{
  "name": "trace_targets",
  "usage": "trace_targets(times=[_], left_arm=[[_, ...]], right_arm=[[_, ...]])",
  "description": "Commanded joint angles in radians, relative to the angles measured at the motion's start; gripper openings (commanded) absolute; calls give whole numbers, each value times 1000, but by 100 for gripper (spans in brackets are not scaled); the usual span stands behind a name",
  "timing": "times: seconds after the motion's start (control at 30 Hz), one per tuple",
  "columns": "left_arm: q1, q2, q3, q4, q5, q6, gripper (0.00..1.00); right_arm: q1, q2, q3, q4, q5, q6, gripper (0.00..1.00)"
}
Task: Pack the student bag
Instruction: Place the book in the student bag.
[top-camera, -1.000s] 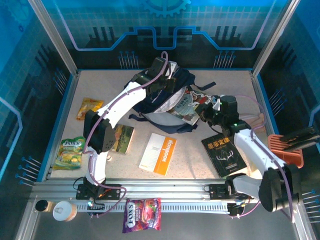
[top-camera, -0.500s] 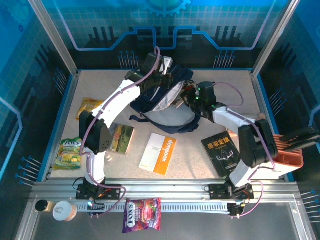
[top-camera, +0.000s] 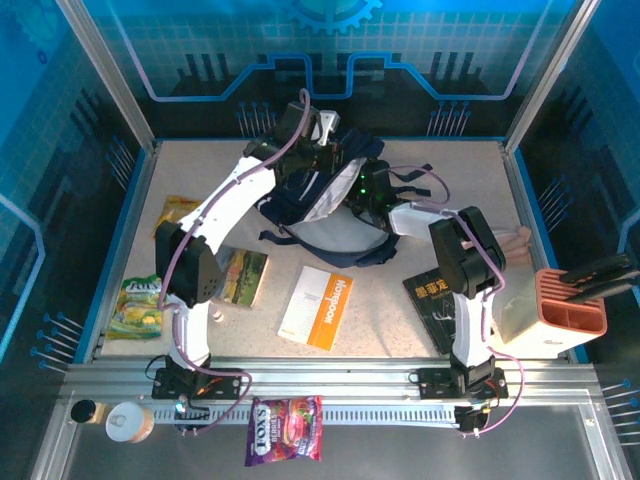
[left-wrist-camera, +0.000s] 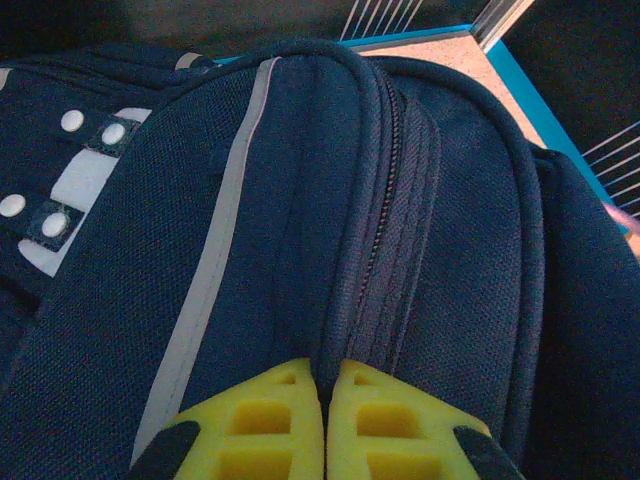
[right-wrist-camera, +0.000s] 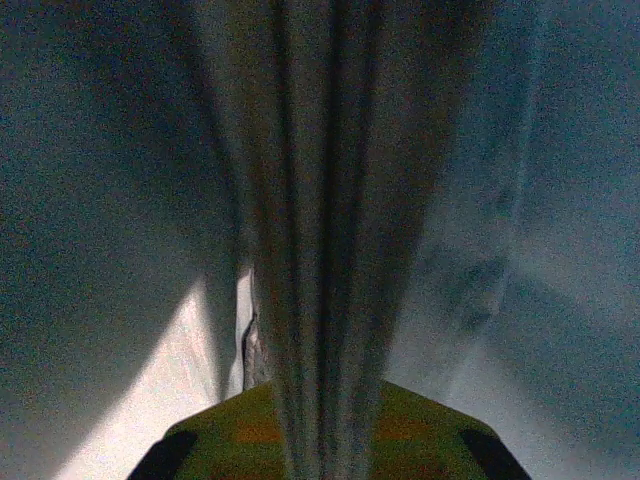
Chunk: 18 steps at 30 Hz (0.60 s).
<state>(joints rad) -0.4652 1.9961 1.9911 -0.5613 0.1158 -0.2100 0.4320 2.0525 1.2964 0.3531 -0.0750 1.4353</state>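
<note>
At the near rail lay a sweet packet (top-camera: 283, 443); beyond it, on the table, an orange-and-white booklet (top-camera: 316, 307) and a black book (top-camera: 432, 300). Farther back, at the table's far centre, lay the student bag (top-camera: 325, 205), navy with a pale lining, its mouth gaping. The overhead view gave this layout, both arms reaching to the bag. The left wrist view added the left gripper (left-wrist-camera: 325, 378) pressed together on a fabric fold beside the zipper. The right wrist view added the right gripper (right-wrist-camera: 320, 405) pinching a thin flat item (right-wrist-camera: 318, 200), edge-on amid dim cloth.

Blue-lit panels (top-camera: 330, 50) between aluminium posts (top-camera: 107, 70) wall a speckled tabletop (top-camera: 380, 312), seemingly beige under the tint.
</note>
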Motion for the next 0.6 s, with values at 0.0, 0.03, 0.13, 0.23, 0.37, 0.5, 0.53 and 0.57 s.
trace_targets(times=[0.0,0.03,0.13,0.23,0.37,0.5,0.53,0.57], left_arm=[[21,-76,54,111,45,-47,0],[22,-75,50,115,45,-49,0],[25,-68,39,124,42,-58,0],[35,-58,30,128,36,-81,0],[45,-44,13,140,40,-104,0],[47,-28,-4,149,43,-111,0],[46,-24,-11,150,48,-112,0],[46,-21,-19,153,53,-114,0]], right_arm=[[8,52,61,20,-11,20,5],[5,58,68,17,-35,13,7],[4,28,43,1,-63,-15,31],[-7,-56,-36,-12,-73,-47,50],[-39,-204,-179,-41,-108,-59,62],[-68,-357,-321,-69,-120,-93,66],[-76,-397,-351,-102,-119,-113,68],[-89,-436,-376,-145,-113,-138,68]])
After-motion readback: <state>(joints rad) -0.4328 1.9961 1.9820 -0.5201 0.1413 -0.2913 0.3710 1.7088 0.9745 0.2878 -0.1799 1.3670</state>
